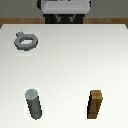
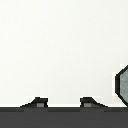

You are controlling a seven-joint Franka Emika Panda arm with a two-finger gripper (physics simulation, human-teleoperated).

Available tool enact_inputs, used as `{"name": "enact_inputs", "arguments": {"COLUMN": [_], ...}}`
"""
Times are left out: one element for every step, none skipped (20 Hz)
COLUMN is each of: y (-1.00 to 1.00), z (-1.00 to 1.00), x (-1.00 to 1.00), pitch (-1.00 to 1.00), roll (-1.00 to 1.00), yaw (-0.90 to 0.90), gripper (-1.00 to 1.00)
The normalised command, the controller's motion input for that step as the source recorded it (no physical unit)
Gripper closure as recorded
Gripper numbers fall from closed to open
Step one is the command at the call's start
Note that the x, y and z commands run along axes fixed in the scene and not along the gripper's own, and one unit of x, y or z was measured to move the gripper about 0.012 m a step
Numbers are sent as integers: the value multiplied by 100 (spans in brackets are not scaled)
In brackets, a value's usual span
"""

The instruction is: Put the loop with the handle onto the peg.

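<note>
Nothing of the task is judged done. In the exterior view the ring lies flat on the white table at about ten o'clock, its stubby tab pointing toward eleven. The peg stands upright at about seven o'clock, well apart from the ring and bare. A brown wooden block stands at about five o'clock. In the wrist view the gripper is seen with its fingertips spread wide and nothing held between them. Reaching, grasping, carrying and lowering are all left.
</note>
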Motion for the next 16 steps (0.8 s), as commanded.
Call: {"name": "enact_inputs", "arguments": {"y": [0, 0, 0, 0, 0, -100, 0, -100, -100, -100, -100, -100, -100, -100, -100, -100], "z": [0, 0, 0, 0, 0, 0, 0, 0, 0, 0, 0, 0, 0, 0, 0, 0], "x": [0, 0, 0, 0, 0, 0, 0, 0, 0, 0, 0, 0, 0, 0, 0, 0], "pitch": [0, 0, 0, 0, 0, 0, 0, 0, 0, 0, 0, 0, 0, 0, 0, 0], "roll": [0, 0, 0, 0, 0, 0, 0, 0, 0, 0, 0, 0, 0, 0, 0, 0], "yaw": [0, 0, 0, 0, 0, 0, 0, 0, 0, 0, 0, 0, 0, 0, 0, 0], "gripper": [-100, -100, -100, -100, -100, -100, -100, -100, -100, -100, -100, -100, -100, -100, -100, -100]}}
